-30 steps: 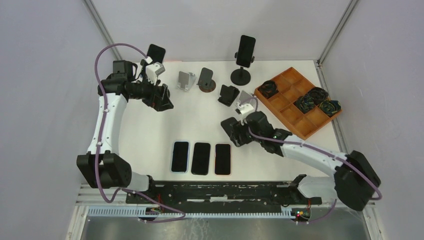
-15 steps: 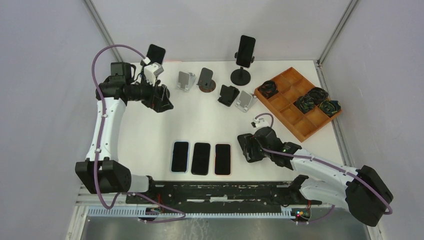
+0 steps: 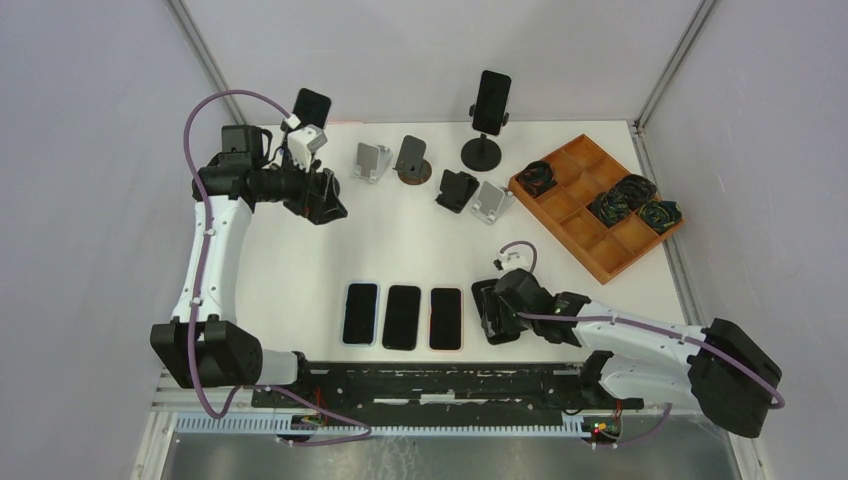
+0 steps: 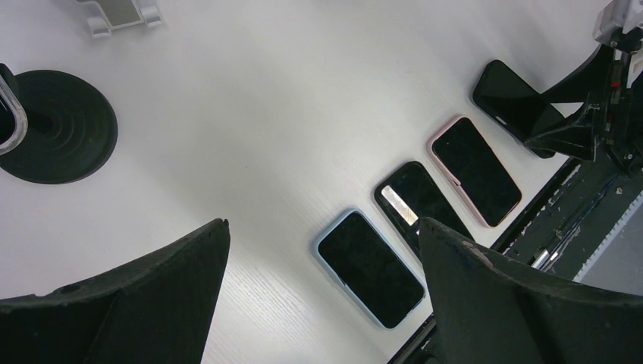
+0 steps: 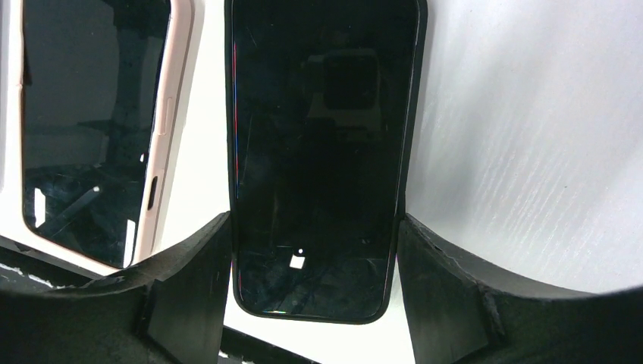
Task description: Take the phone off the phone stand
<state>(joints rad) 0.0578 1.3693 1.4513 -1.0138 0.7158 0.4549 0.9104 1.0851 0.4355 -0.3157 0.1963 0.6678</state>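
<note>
One slim black phone [image 5: 322,136], glossy screen up, sat squarely between the fingers [image 5: 189,280] of the right gripper [image 5: 312,227], clear of every stand. The two black fingers were clamped on its long edges near one end. Its long axis therefore ran straight out ahead of the fingertips, and most of its length reached beyond them.

Just outside one finger lay a pink-cased phone [image 5: 91,129], its long axis parallel to the held one, with a narrow strip of white table [image 5: 531,152] between them. Bare table spread outside the other finger. The wrist view did not show how close the held phone's back was to the table, though the overhead view put it low, at the right end of a row. Beyond the pink case lay a plain black phone [image 3: 402,316] and a pale-blue-cased phone [image 3: 361,313].

The step in hand looked like laying the phone down as fourth in that row. That would call for a straight descent and a parting of the fingers, with no drift toward the pink case.

A small grey phone stand [image 3: 490,200] stood empty well ahead of the fingertips. The left gripper [image 4: 322,225], its fingers spread wide on nothing, hovered well apart at the far side, leaving the right arm plainly the nearer.
</note>
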